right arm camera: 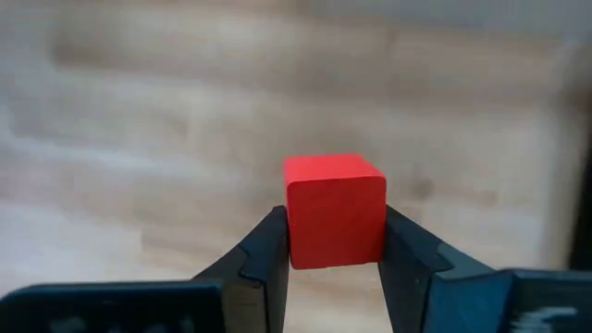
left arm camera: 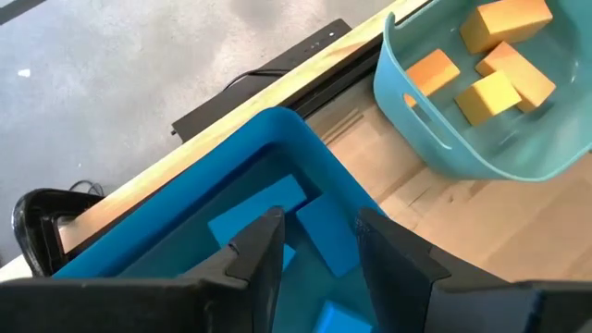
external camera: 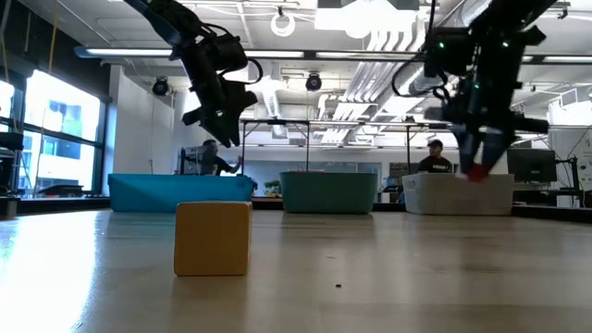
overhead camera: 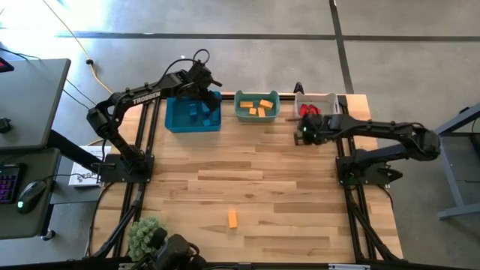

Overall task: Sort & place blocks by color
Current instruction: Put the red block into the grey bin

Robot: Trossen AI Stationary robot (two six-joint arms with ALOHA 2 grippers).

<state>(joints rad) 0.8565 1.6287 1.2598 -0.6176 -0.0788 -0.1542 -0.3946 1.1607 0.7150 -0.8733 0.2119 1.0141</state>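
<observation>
Red block: a small red cube [right arm camera: 334,211] is squeezed between the two fingers of the right gripper [right arm camera: 334,242]. It is held up above the wood, just in front of the white bin.
Right gripper: it is closed tight on the red cube. In the high view it [overhead camera: 305,134] is seen near the front edge of the white bin [overhead camera: 328,98].
Red blocks in the bin: some red pieces [overhead camera: 308,110] are seen inside the white bin.
Orange blocks: several orange pieces [overhead camera: 257,107] are laid in the teal bin [overhead camera: 257,118], which is set between the other two bins.
Lone orange block: one orange block [overhead camera: 232,218] is left alone on the table [overhead camera: 247,172], well apart from the bins, near the front edge.
Blue blocks: blue pieces [left arm camera: 256,212] are laid in the blue bin [overhead camera: 174,120].
Left gripper: it [left arm camera: 319,242] is held over the blue bin. A small gap is seen between its fingers, and nothing is held in them.
Room behind: a person [external camera: 433,157] is seen far off behind the white bin in the low view.
</observation>
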